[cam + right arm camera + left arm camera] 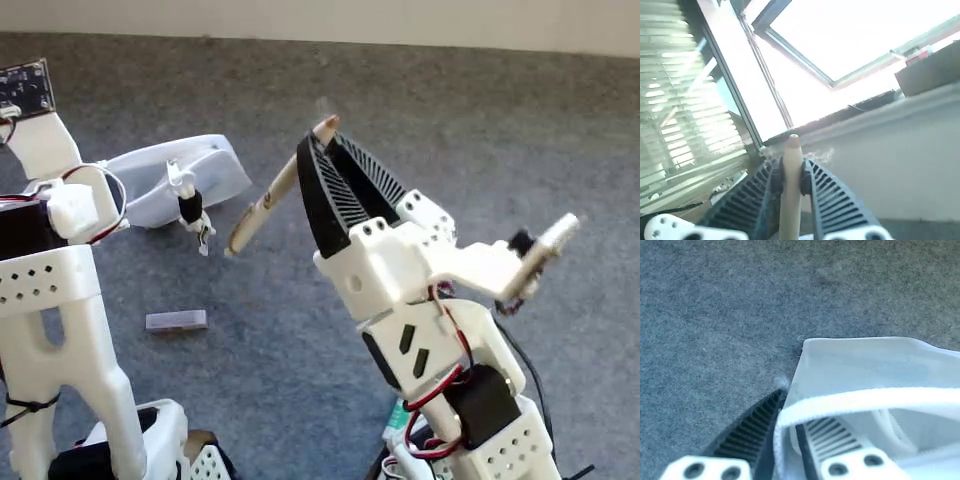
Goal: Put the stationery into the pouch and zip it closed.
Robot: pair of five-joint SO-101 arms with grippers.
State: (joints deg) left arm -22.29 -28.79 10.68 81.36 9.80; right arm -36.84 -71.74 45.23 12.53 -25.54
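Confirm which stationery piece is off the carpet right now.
The cream pen, clamped in the right gripper and raised in the air. The small grey block and the black-and-white piece by the pouch lie on the carpet.

Pen (pixel 268 198) just right of pouch (pixel 215 165)

Carpet (pixel 270 340) lies open before the pouch (pixel 215 170), save one small block (pixel 176 321).
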